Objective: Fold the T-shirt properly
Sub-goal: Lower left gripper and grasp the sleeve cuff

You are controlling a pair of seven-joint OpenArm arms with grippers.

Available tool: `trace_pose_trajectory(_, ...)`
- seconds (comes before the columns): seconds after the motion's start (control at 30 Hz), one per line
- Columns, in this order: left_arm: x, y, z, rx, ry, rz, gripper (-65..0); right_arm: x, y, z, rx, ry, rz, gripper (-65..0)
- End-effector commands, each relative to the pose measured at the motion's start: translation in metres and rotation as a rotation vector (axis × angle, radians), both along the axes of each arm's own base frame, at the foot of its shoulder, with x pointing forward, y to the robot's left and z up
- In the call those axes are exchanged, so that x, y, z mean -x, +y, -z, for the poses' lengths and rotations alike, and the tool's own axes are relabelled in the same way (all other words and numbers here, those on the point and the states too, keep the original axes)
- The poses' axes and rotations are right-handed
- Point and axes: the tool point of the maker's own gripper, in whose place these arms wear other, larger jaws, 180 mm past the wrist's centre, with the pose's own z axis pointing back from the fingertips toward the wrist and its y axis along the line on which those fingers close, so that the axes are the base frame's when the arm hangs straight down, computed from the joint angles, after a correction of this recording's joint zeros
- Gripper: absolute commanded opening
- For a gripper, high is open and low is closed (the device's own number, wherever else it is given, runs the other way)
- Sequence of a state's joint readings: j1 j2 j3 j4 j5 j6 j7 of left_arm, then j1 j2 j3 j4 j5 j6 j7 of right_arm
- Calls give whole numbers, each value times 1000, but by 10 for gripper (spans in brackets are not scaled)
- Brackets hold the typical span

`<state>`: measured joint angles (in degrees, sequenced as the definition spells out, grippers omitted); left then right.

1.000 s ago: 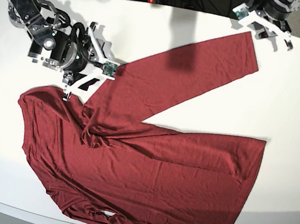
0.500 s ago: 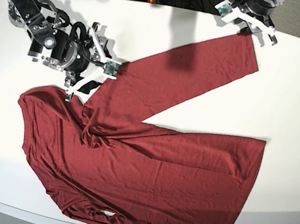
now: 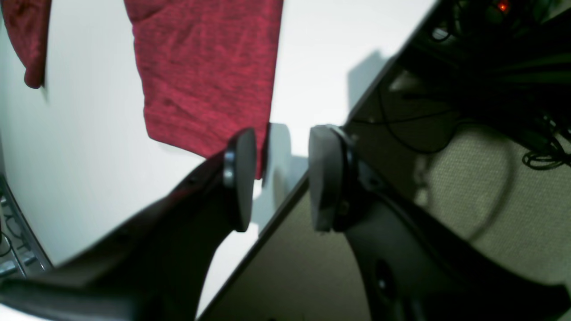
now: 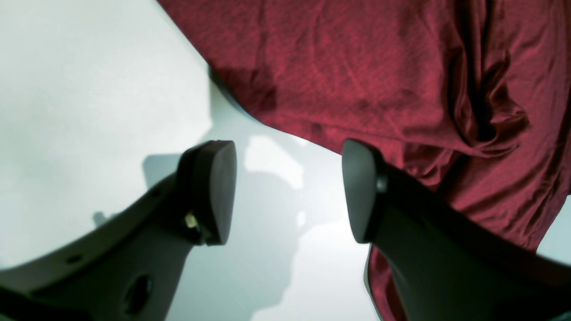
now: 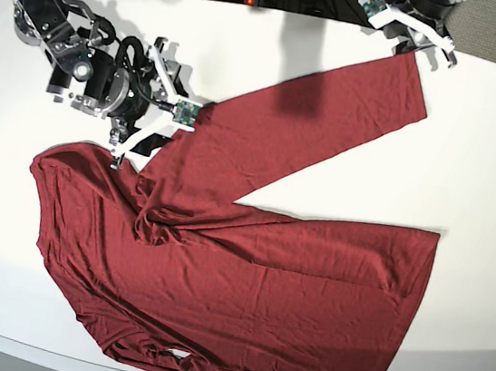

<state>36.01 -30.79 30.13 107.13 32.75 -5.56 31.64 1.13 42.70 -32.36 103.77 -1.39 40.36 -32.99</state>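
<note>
The T-shirt (image 5: 255, 269) is dark red and lies spread flat on the white table (image 5: 492, 172). One long sleeve (image 5: 330, 114) runs toward the far right corner; the other lies along the near edge. In the base view my right gripper (image 5: 134, 145) hovers open at the shirt's upper left, by the shoulder. The right wrist view shows its fingers (image 4: 209, 191) apart over bare table, one finger at the fabric (image 4: 379, 67) edge. My left gripper (image 5: 426, 52) stands open just beyond the sleeve's cuff (image 3: 205, 80), over the table's far edge, with nothing between its pads (image 3: 241, 178).
Dark cables and a red light (image 5: 251, 0) sit behind the table's far edge. Beige carpet (image 3: 490, 187) lies beyond that edge. A grey strip (image 5: 25, 348) runs along the near edge, and a wrinkled bunch of fabric (image 5: 156, 224) sits at the sleeve's base.
My left gripper has moved back and leftward, across to the cuff's far corner. My right gripper's jaws have widened; that arm has barely shifted. The shirt lies as before.
</note>
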Motion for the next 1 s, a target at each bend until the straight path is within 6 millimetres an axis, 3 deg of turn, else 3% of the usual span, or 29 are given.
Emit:
trace_pose_trajectory(0.0,-10,12,2,-45,-11,-17,-443,-9,-1,-10,-9,-34,-2,-278)
trace_pose_trajectory(0.2,-28,10,-1,-64,-28,-87,-443,-9,-1,-10,-9,-34,-2,-279)
trace_pose_trajectory(0.63,-24,30,-39,-143,-37,-129,-443,-9,-1,-10,-7,-34,-1,-279)
trace_pose_trajectory(0.83,-5,20,-44,-99,-7,-115,-443,-9,-1,-10,-8,-34,-2,-279)
trace_pose_trajectory(0.97,-14,-5,-56,12,-66,-70,-443,-9,-1,-10,-8,-34,-2,-279)
